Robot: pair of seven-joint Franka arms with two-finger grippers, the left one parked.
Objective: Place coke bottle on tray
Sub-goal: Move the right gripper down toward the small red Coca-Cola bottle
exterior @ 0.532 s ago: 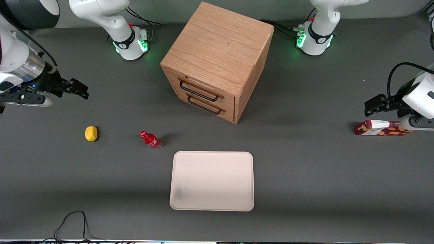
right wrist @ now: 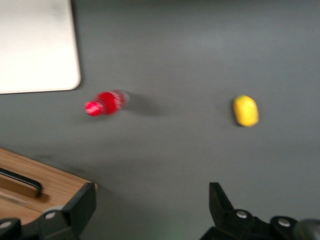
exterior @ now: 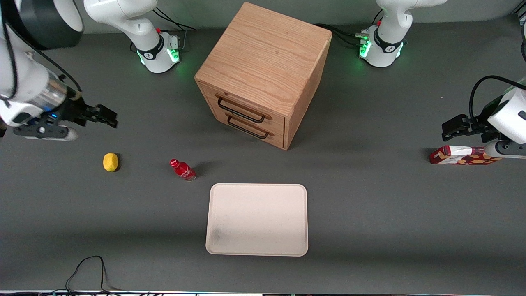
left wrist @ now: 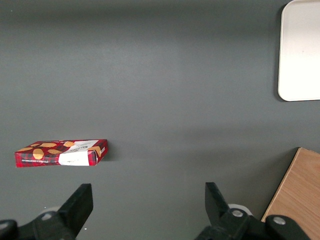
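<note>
The coke bottle point(exterior: 183, 169), small, shiny and red with a red cap, stands on the grey table just off a corner of the tray point(exterior: 257, 219), a large flat cream rectangle with a faint dark smudge. The bottle point(right wrist: 106, 103) and a tray corner point(right wrist: 35, 47) also show in the right wrist view. My gripper point(exterior: 107, 118) hovers above the table toward the working arm's end, farther from the front camera than the bottle and apart from it. Its fingers point(right wrist: 80, 202) are spread wide with nothing between them.
A yellow lemon point(exterior: 110, 161) lies beside the bottle, toward the working arm's end. A wooden drawer cabinet point(exterior: 263, 74) with two black handles stands farther from the camera than the tray. A red-and-white snack carton point(exterior: 462, 155) lies at the parked arm's end.
My gripper has moved a little toward the bottle and nearer to the front camera. The bottle, lemon and tray have not moved.
</note>
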